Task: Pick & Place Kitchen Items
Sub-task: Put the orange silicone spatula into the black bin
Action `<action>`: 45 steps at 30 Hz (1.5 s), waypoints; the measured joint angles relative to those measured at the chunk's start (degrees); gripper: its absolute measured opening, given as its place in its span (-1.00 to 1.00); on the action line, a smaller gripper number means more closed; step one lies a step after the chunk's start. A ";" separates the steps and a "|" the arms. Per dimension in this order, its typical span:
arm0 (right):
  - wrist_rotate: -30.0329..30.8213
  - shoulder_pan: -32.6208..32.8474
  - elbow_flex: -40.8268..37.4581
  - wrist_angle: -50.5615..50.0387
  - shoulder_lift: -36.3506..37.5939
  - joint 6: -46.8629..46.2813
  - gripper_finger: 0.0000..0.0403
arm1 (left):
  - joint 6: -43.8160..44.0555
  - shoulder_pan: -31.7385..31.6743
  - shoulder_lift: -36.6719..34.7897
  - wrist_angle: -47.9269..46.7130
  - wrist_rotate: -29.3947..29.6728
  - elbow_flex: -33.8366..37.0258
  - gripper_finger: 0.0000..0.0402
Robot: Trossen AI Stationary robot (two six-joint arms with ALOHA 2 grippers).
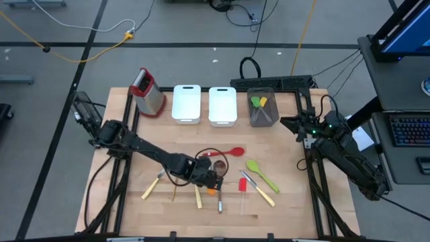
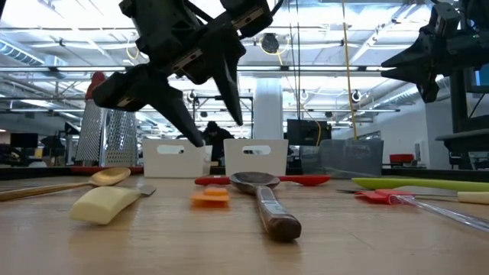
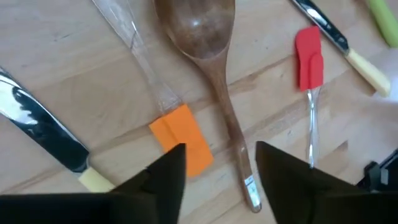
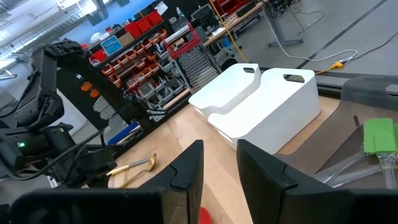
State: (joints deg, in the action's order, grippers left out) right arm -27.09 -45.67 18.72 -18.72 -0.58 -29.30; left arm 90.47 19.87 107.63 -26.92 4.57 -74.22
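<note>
- Left wrist view: the left tool [image 3: 221, 171] hangs over the surface [image 3: 56, 74] with its fingers spread and nothing between them. They straddle the lower handle of the wooden spoon [image 3: 205, 37].
- The orange spatula [image 3: 181, 140] lies just beside that spoon's handle, its clear handle running off alongside the spoon's bowl. The left finger's tip overlaps it in this view.
- To do this step well, I judge the tool should shift left and down, centred on the orange blade alone, and close only once both fingers clear the wooden handle.
- Further from the spoon lie a red spatula [image 3: 309, 57] and two cream-handled knives [image 3: 46, 140].
- In the high view, the green spoon [image 1: 261, 173] and red spoon [image 1: 225, 152] lie near the wooden spoon; the grey tray [image 1: 263, 107] sits well beyond it.
- The right tool [image 4: 217, 168] waits near that tray, fingers parted a little, gripping nothing.
</note>
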 joint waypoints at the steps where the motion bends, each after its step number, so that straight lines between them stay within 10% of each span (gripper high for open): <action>1: -0.02 0.02 0.00 0.00 0.00 0.00 -0.56 | 0.18 0.14 0.00 0.00 0.23 0.00 0.11; 10: -0.02 0.00 0.00 0.00 0.00 0.00 -0.56 | -0.20 0.14 0.00 0.07 2.95 0.00 0.39; 45: -0.02 0.00 0.00 0.42 -0.04 0.01 -0.56 | -0.16 0.89 7.30 0.95 0.42 -0.20 0.20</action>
State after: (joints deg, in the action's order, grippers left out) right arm -27.11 -45.67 18.72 -18.30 -0.62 -29.29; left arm 90.31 20.75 114.93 -25.98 4.99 -74.41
